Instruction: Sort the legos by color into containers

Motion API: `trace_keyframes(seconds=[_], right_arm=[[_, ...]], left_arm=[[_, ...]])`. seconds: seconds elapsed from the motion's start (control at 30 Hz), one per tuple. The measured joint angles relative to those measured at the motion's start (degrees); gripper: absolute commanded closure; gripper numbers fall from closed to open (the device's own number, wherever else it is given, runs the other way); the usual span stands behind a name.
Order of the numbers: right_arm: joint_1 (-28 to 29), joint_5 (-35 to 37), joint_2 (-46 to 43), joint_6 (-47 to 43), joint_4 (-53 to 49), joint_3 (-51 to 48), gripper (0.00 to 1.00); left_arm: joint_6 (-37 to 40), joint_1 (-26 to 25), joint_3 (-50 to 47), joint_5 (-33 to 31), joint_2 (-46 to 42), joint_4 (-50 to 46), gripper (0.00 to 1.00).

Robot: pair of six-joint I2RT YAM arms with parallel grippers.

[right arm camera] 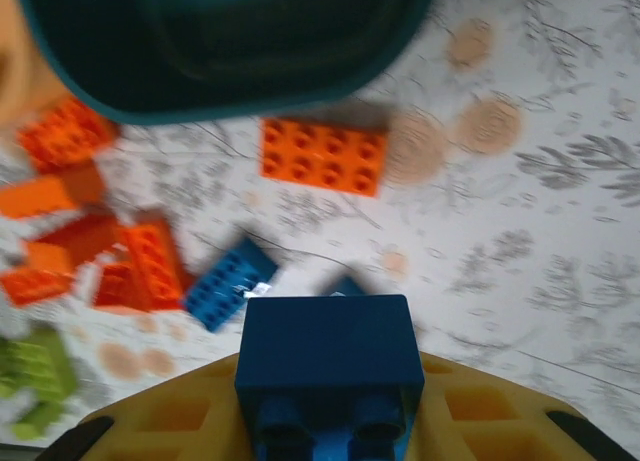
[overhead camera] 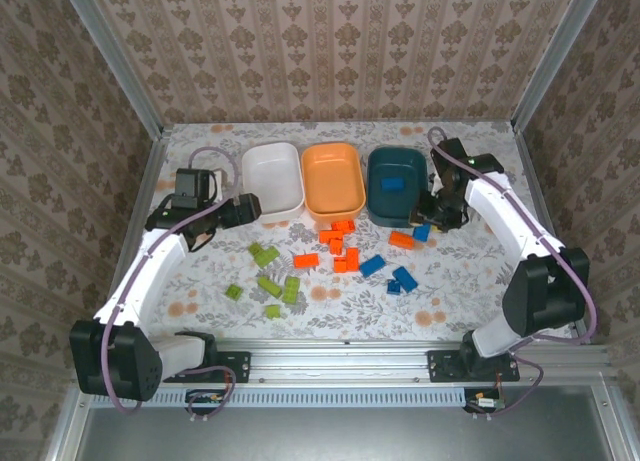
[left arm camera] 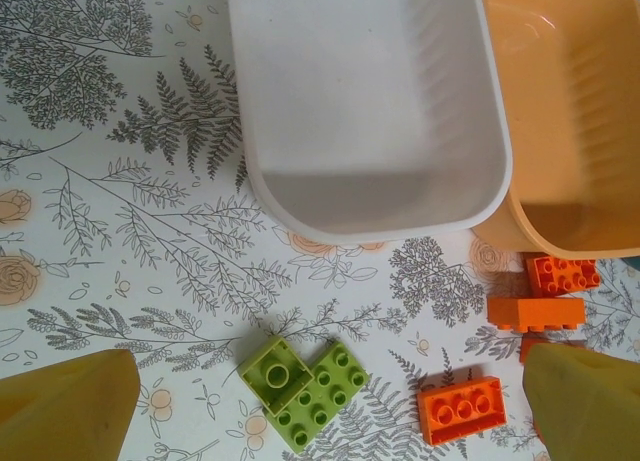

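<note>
White tub (left arm camera: 380,233) cut by the top edge, orange tub (left arm camera: 560,101) by top and right, left fingers (left arm camera: 65,411) clipped at bottom corners, teal tub (right arm camera: 220,41) cut at the top and blurred, orange bricks (right arm camera: 155,261) and green bricks (right arm camera: 35,376) blurred, blue brick (right arm camera: 325,356) running off the bottom

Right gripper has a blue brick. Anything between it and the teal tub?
An orange brick lies flat just before the rim of the teal tub; the held blue brick looks to be above it.
</note>
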Motion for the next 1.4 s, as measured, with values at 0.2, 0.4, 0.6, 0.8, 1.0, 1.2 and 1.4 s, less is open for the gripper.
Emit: trace_keyframes(seconds=[0.2,0.4,0.6,0.8,1.0,1.2,1.4], right_arm=[[0.02,-2.67,10.58,12.83,9.07,5.4,0.69],[0.42,-3.08,21.44,20.72,13.35,10.51,0.67],[0.55,-2.34,28.68,21.55,15.58,15.96,0.58],[0.66,-2.19,32.13,20.15,15.23,18.08,0.38],[0.74,-1.9,31.78,19.17,14.21,20.87,0.34],[1.97,-0.46,25.92,17.05,11.61,23.21,0.34],[7.26,2.23,17.14,10.29,8.68,23.67,0.34]], left_arm=[[0.15,-0.37,0.02,-0.15,0.33,-0.02,0.0],[0.9,-0.61,0.04,0.04,0.33,-0.15,0.0],[2.51,-1.51,1.75,-0.87,1.7,-5.11,0.01],[2.47,-1.49,2.21,-2.27,3.43,-10.45,0.02],[2.01,-1.51,2.19,-1.42,3.69,-11.89,0.04],[1.86,-1.79,2.19,-0.98,5.77,-13.57,0.05],[-0.24,-1.9,1.81,-0.48,7.39,-13.73,0.07]])
